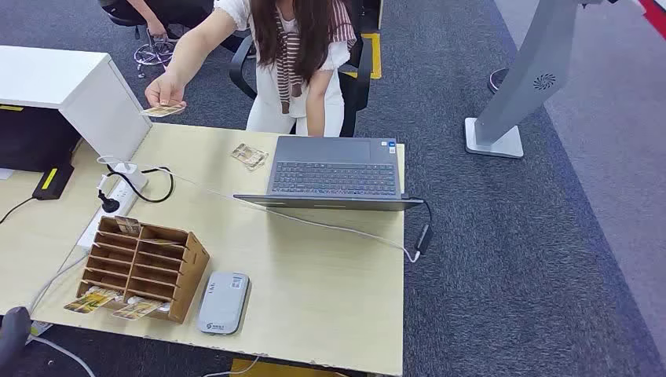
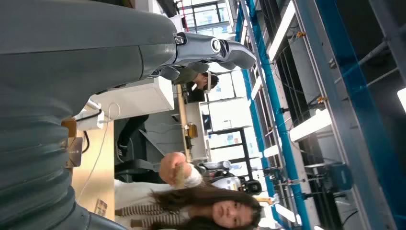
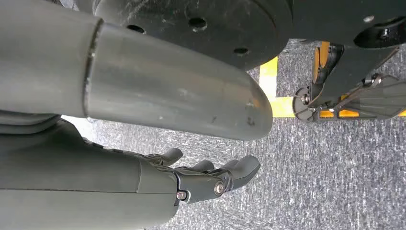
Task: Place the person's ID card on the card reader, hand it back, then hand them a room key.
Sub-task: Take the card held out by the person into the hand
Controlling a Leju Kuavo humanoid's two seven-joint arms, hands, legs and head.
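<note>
A person across the table holds out an ID card [image 1: 163, 110] over its far left corner; the card [image 2: 179, 175] also appears in the left wrist view. The grey card reader [image 1: 223, 302] lies near the table's front edge. Beside it stands a cardboard organizer [image 1: 141, 267] with key cards [image 1: 89, 301] sticking out of its lowest slots. My left hand [image 2: 210, 50] is raised with its fingers stretched out and holds nothing. My right hand [image 3: 206, 179] hangs over the carpet floor, fingers loosely spread and empty.
An open laptop [image 1: 334, 173] sits at the far right of the table, its cable trailing off the right edge. A loose card [image 1: 249, 156] lies left of it. A power strip [image 1: 118, 196] with cords and a white cabinet [image 1: 71, 86] stand at the left.
</note>
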